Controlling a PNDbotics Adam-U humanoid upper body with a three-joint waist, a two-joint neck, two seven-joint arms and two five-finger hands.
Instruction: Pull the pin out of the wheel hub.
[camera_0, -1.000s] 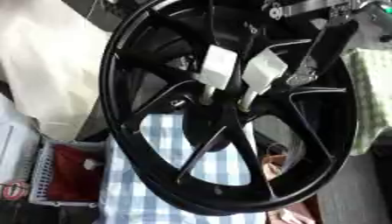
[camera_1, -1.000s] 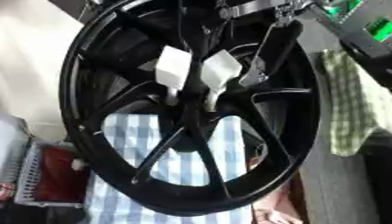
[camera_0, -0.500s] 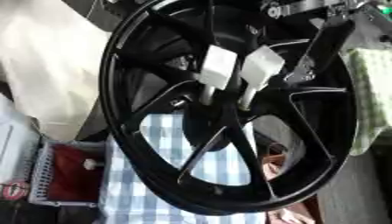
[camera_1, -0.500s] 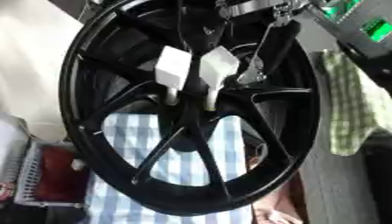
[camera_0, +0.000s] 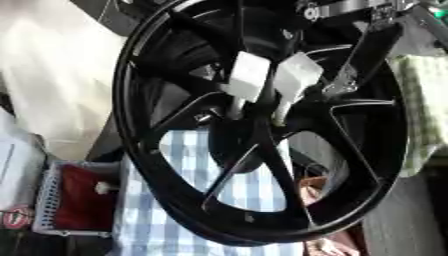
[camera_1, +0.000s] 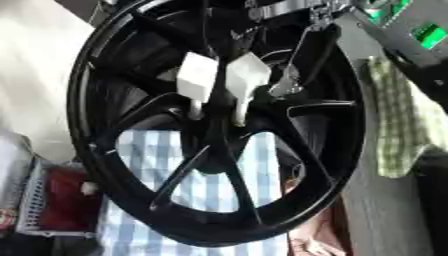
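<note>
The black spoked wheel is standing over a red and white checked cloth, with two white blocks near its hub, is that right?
Not quite. The cloth under the black spoked wheel is blue and white checked, not red and white, as the left eye view shows. The rest holds: two white blocks sit near the hub.

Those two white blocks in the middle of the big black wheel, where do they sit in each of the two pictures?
Left eye view: the two white blocks sit a little right of centre, in the upper half, over the spokes near the hub.
Right eye view: the same blocks sit at about mid-width, upper half.
Shared landmark: the blue-and-white checked cloth seen through the lower spokes of the black wheel.
</note>
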